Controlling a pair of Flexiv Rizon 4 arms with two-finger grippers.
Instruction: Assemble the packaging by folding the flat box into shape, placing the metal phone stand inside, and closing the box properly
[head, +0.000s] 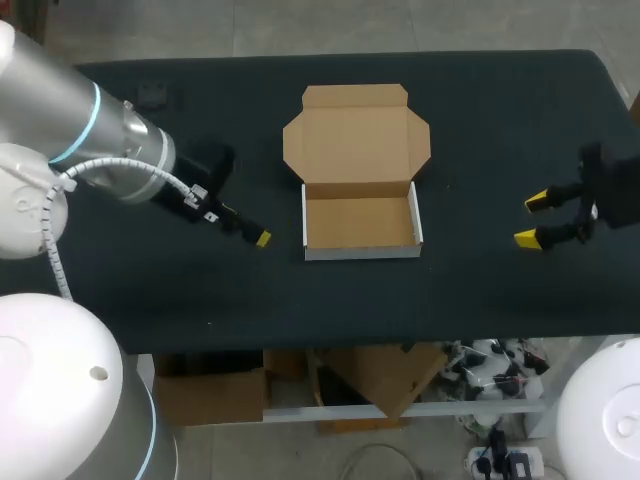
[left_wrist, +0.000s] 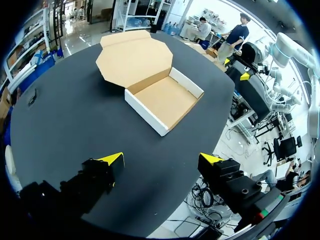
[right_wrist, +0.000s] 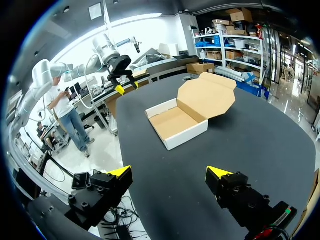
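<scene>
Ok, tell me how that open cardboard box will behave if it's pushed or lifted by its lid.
The cardboard box looks thin-walled and empty, so probably light; a push would likely slide it across the table rather than tip it, being low and wide. Its lid lies flat open on one crease, so lifting there would probably just hinge it.

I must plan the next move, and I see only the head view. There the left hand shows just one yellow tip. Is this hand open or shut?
Observer: Open. In the left wrist view the left hand shows both yellow tips far apart, with nothing between them.
Operator: Thank you. Does the lid of the box stand up or lie back?
Observer: In the right wrist view it lies folded back and low, not upright.
</scene>
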